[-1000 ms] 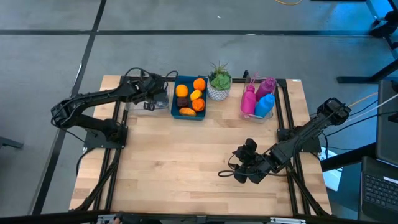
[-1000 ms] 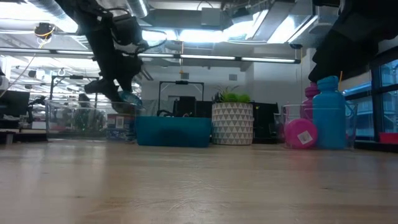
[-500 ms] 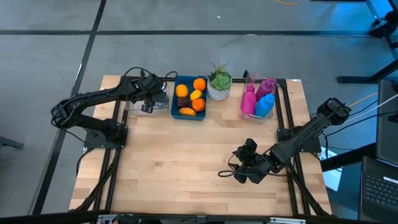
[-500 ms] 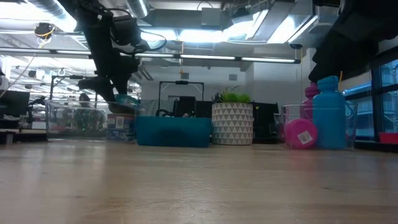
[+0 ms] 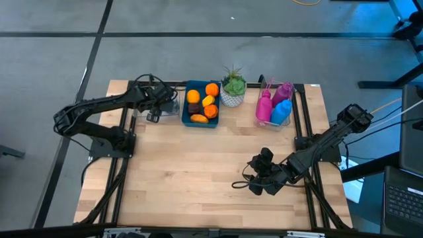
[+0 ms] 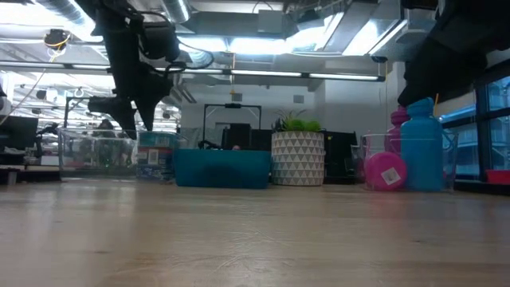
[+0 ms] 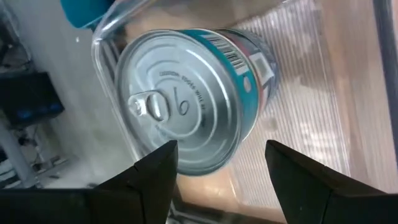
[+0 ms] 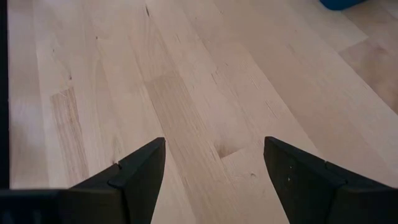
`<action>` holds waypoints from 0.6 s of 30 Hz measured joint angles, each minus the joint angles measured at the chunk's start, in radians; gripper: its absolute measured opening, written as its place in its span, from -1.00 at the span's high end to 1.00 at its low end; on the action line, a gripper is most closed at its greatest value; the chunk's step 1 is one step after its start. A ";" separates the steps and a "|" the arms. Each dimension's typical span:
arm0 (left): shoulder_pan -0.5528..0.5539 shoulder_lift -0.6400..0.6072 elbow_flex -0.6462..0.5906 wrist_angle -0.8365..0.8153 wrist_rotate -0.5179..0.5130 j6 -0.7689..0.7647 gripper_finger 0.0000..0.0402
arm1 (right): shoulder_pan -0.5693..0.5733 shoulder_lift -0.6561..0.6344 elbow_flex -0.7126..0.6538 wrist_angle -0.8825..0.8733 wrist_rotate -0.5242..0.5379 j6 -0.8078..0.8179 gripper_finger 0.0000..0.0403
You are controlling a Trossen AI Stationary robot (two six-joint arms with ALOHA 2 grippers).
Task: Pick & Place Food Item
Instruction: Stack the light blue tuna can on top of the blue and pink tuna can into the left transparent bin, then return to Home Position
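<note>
Teal can (image 7: 193, 99) before left pincer (image 7: 217, 168)

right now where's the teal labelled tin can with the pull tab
In the high view the teal labelled tin can sits in the clear plastic bin at the table's far left, beside the blue tray of fruit, under the open left end effector.

Take the food tray (image 5: 201, 104) as your landmark: on its left stands the clear bin (image 5: 163, 106) with a can (image 7: 193, 99) in it, on its right the potted plant (image 5: 232, 86), and farther right the bottle bin (image 5: 275, 104). The left gripper (image 5: 153, 114) hangs over the clear bin.
</note>
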 joint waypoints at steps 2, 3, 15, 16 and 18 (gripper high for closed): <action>-0.014 -0.009 0.011 -0.013 -0.014 -0.012 -0.15 | 0.000 0.000 0.000 0.000 0.009 -0.004 -0.34; -0.024 -0.015 0.025 -0.016 -0.021 -0.026 -0.15 | 0.000 0.000 0.000 0.000 0.023 -0.008 -0.34; -0.209 -0.275 0.459 -0.028 0.176 -0.599 -0.15 | -0.046 -0.055 0.034 -0.033 0.382 -0.182 -0.34; -0.223 -0.308 0.482 -0.049 0.177 -0.638 -0.15 | -0.043 -0.066 0.045 -0.031 0.355 -0.174 -0.34; -0.249 -0.374 0.501 -0.083 0.183 -0.680 -0.15 | -0.036 -0.082 0.064 -0.029 0.291 -0.141 -0.34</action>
